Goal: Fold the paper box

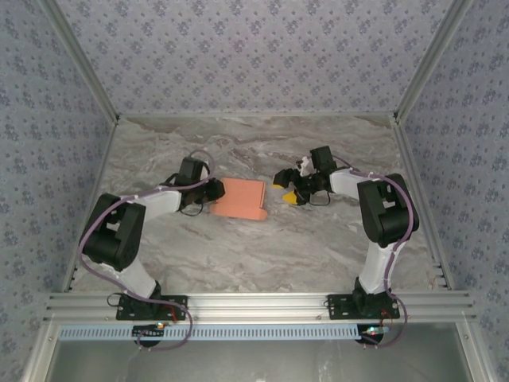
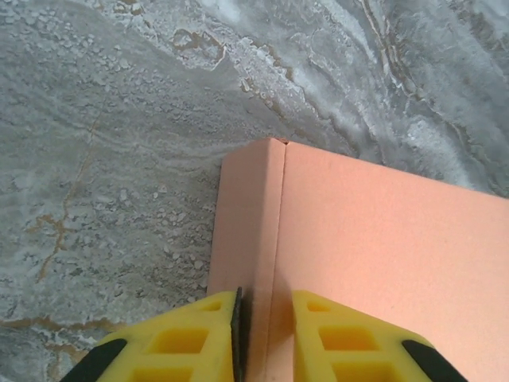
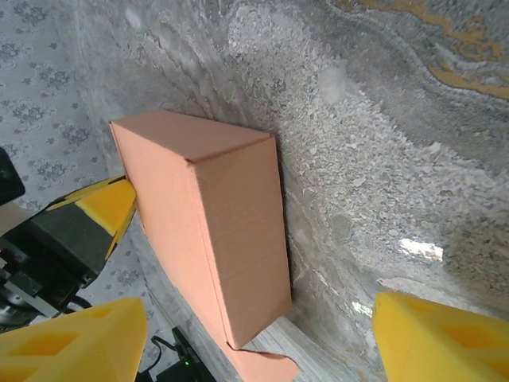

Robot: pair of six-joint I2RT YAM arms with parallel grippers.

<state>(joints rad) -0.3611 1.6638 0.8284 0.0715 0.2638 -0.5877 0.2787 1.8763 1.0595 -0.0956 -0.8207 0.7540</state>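
A boxed-in robot test bench.
Around a marble-patterned tabletop (image 1: 262,247) stand floral-papered panels (image 1: 254,56); an aluminium rail (image 1: 262,304) edges the near side.

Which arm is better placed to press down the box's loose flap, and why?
Right. The right arm has its jaws open, apart from the box, near the corner where the flap sticks out. The left arm has its jaws straddling the box's opposite edge, so it seems better used to steady it.
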